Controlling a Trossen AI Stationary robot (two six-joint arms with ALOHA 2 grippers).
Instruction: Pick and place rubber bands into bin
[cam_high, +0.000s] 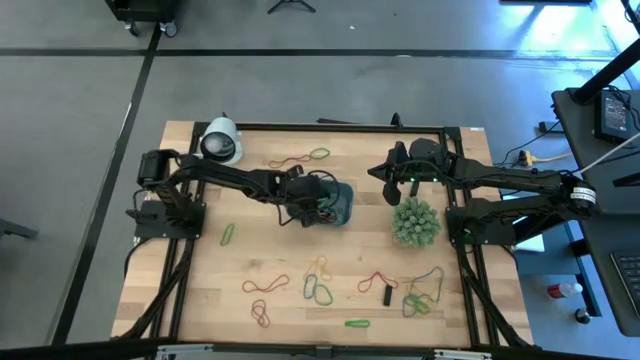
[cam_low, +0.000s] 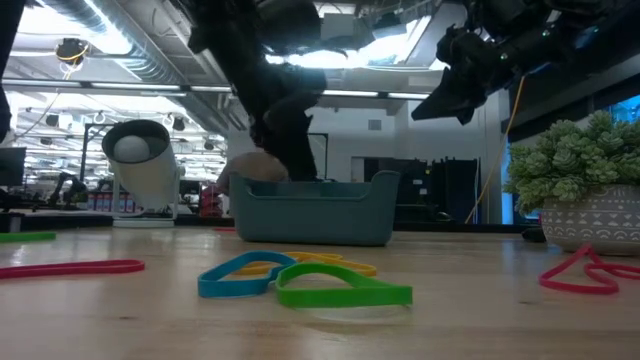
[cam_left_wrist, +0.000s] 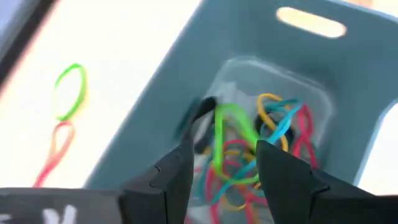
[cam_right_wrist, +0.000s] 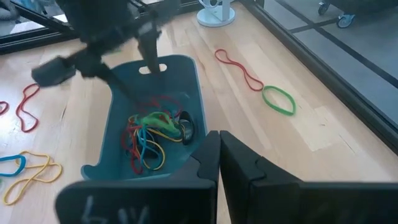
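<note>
The blue-teal bin (cam_high: 340, 205) stands at mid table. A pile of red, yellow, blue and green rubber bands (cam_left_wrist: 261, 143) lies on its floor, a green one (cam_right_wrist: 155, 119) on top. My left gripper (cam_left_wrist: 224, 174) hangs open just above the bin's inside, with nothing between its fingers. My right gripper (cam_right_wrist: 219, 155) waits shut in the air, to the right of the bin and apart from it. More rubber bands lie flat on the table: a red and a green one (cam_high: 300, 160) behind the bin, and several (cam_high: 318, 282) toward the near edge.
A white dome-shaped object (cam_high: 221, 140) stands at the far left. A spiky green plant in a pot (cam_high: 415, 222) sits right of the bin, under my right arm. A small black block (cam_high: 388, 295) lies among the near bands. A dark frame (cam_high: 300, 127) borders the table.
</note>
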